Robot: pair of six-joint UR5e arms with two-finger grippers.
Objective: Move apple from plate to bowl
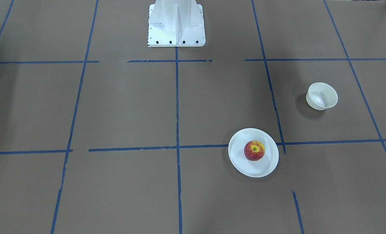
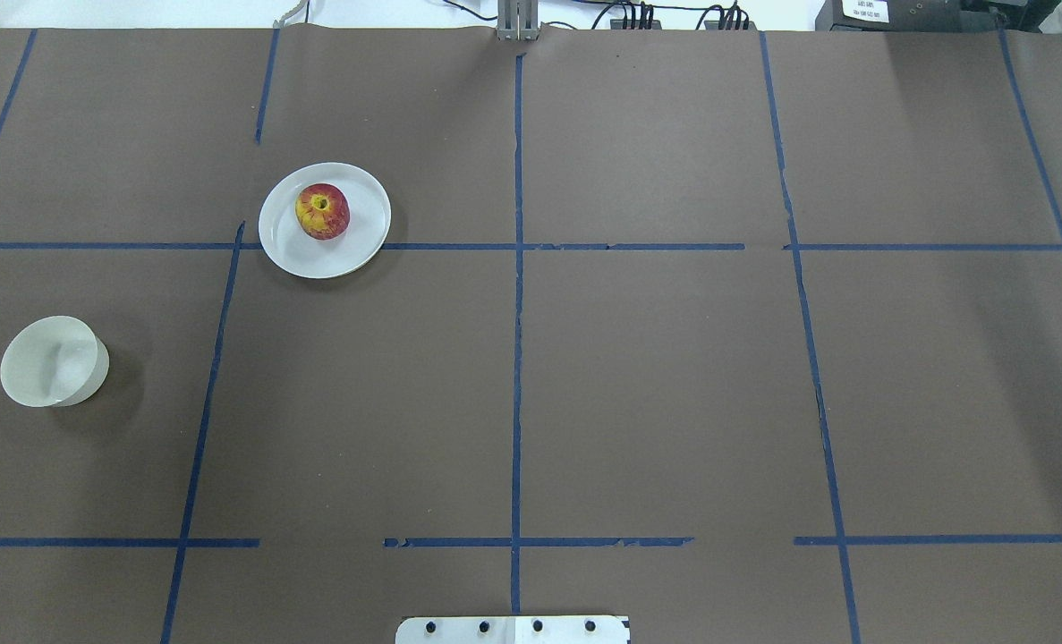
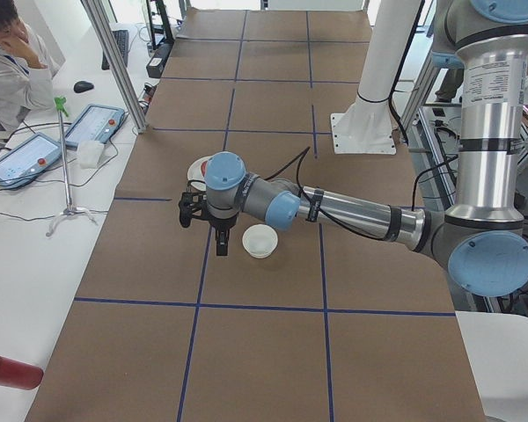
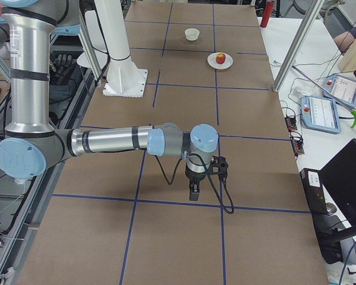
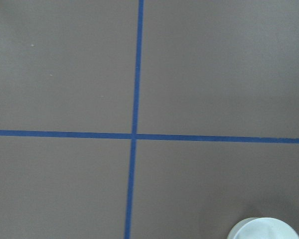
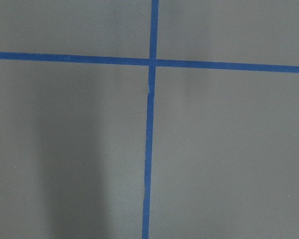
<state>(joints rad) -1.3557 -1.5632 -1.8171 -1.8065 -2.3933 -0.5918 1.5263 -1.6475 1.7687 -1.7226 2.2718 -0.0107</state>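
The red apple point(image 1: 254, 150) with a yellow patch lies on the flat white plate point(image 1: 268, 166); both also show in the overhead view, the apple point(image 2: 322, 211) on the plate point(image 2: 356, 255). The small cream bowl point(image 1: 322, 96) stands empty and apart from the plate, nearer the table's left end point(image 2: 55, 360). Its rim shows at the bottom of the left wrist view point(image 5: 264, 230). My left gripper point(image 3: 220, 250) points down beside the bowl point(image 3: 260, 240); I cannot tell if it is open. My right gripper point(image 4: 193, 195) hangs over bare table far from the apple point(image 4: 221, 58); I cannot tell its state.
The white robot base point(image 1: 176, 22) stands at the table's middle rear edge. Blue tape lines point(image 2: 517, 313) grid the brown table cover. A red bottle point(image 3: 9, 369) lies off the table's front edge near its left end, and metal frame posts point(image 3: 114, 61) stand on the operators' side.
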